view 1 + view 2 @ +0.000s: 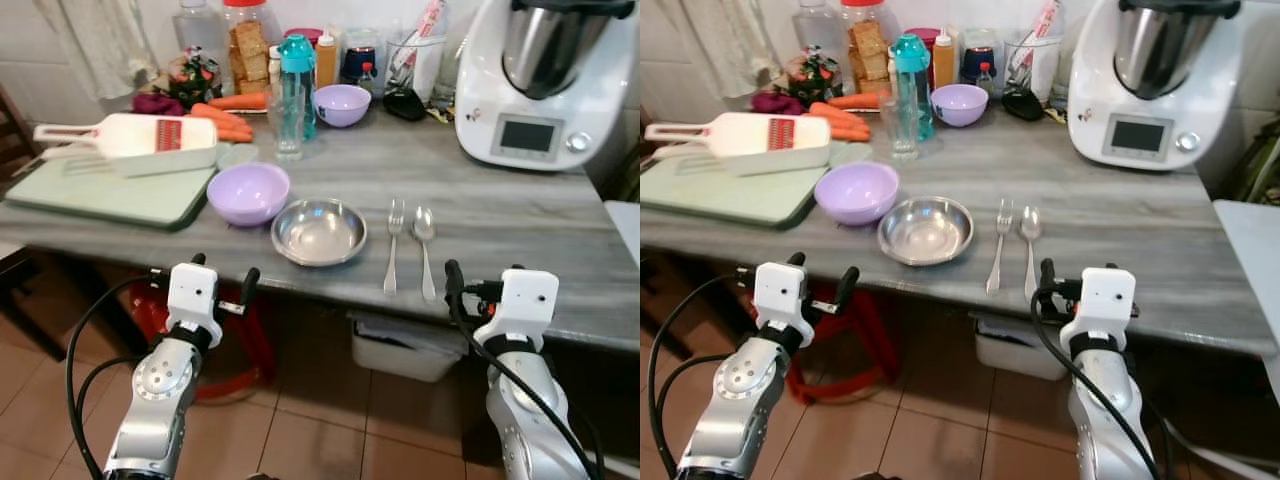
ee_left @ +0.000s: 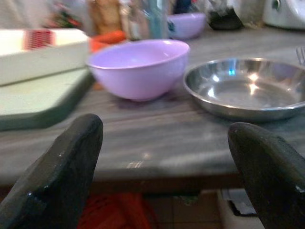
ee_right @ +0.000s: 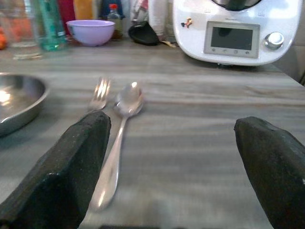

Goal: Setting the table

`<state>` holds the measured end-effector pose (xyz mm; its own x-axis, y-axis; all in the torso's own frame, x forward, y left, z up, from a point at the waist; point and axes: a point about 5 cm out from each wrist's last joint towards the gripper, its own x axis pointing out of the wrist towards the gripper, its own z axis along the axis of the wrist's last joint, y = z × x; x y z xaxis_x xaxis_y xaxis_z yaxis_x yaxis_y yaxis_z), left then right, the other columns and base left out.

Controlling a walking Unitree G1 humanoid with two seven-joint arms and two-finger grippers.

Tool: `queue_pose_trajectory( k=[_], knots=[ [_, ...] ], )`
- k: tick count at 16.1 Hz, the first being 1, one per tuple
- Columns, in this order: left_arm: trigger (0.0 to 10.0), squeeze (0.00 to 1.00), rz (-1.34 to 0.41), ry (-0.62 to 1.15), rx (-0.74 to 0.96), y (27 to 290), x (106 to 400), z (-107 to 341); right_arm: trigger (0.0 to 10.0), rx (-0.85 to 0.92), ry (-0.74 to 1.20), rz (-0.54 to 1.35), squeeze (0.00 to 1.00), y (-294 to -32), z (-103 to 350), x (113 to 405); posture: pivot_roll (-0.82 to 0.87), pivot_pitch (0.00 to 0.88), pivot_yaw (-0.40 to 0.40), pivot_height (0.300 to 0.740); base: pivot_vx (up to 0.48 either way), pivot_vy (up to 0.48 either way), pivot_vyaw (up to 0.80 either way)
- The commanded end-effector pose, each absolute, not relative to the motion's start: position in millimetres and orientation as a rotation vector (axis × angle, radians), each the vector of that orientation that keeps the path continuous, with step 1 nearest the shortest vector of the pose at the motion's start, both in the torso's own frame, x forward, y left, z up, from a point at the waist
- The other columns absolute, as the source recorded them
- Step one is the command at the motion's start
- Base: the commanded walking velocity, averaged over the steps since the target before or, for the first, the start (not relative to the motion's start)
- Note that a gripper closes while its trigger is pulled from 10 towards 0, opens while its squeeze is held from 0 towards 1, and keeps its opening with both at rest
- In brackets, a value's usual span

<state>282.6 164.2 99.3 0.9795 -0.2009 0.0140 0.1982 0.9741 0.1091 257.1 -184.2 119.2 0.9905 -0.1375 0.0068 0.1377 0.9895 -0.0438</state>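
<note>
Steel plate (image 1: 319,232) on grey counter (image 1: 520,215), fork (image 1: 393,243) beside spoon (image 1: 425,247), left hand (image 1: 222,283) and right hand (image 3: 174,167) both spread apart, empty, before the counter edge

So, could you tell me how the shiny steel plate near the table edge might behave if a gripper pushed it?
The shiny round steel plate looks thin and light, so it would probably slide easily on the smooth grey table. Its low, wide shape seems unlikely to tip.

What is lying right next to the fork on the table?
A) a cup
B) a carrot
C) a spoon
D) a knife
C: the spoon lies side by side with the fork, on its right, both to the right of the steel plate.
</note>
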Motion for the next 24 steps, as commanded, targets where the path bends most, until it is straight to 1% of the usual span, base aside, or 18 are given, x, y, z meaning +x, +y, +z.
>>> queue_pose_trajectory(
  k=[1,9,10,13,14,22,24],
  knots=[
    [10.0,0.0,-0.19,-0.017,0.118,167.5,280.7,96.7,10.0,-0.046,-0.023,-0.123,0.0,-182.1,124.5,260.5,-0.03,0.0,0.031,0.74,-0.341,0.0,0.0],
    [10.0,0.0,-0.218,-0.012,0.117,164.5,280.3,94.9,10.0,-0.034,-0.018,-0.139,0.0,-183.1,123.1,260.6,-0.04,0.0,0.04,0.74,-0.333,0.0,0.0],
    [10.0,0.0,-0.223,-0.007,0.112,164.0,280.3,94.2,10.0,-0.031,-0.015,-0.14,0.0,-183.3,122.6,260.4,-0.04,0.0,0.041,0.74,0.24,0.0,0.0],
    [10.0,0.0,-0.234,-0.008,0.118,161.7,279.5,92.9,10.0,-0.031,-0.01,-0.143,0.0,-184.7,121.7,259.3,-0.04,0.0,0.036,0.74,-0.191,0.0,-0.13],
    [10.0,0.0,-0.262,0.003,0.08,160.2,278.7,91.5,10.0,-0.034,-0.01,-0.141,0.0,-184.5,121.6,259.5,-0.04,0.0,0.035,0.74,0.0,0.0,0.0],
    [10.0,0.0,-0.337,-0.022,0.068,150.8,276.9,94.9,10.0,-0.038,-0.012,-0.139,0.0,-185.3,123.0,260.6,-0.05,0.0,0.031,0.74,0.0,0.0,0.0],
    [10.0,0.0,-0.342,-0.019,0.062,150.2,276.2,94.1,10.0,-0.037,-0.005,-0.139,0.0,-185.5,122.3,260.4,-0.05,0.0,0.031,0.74,0.0,-0.328,0.0]
  ],
)
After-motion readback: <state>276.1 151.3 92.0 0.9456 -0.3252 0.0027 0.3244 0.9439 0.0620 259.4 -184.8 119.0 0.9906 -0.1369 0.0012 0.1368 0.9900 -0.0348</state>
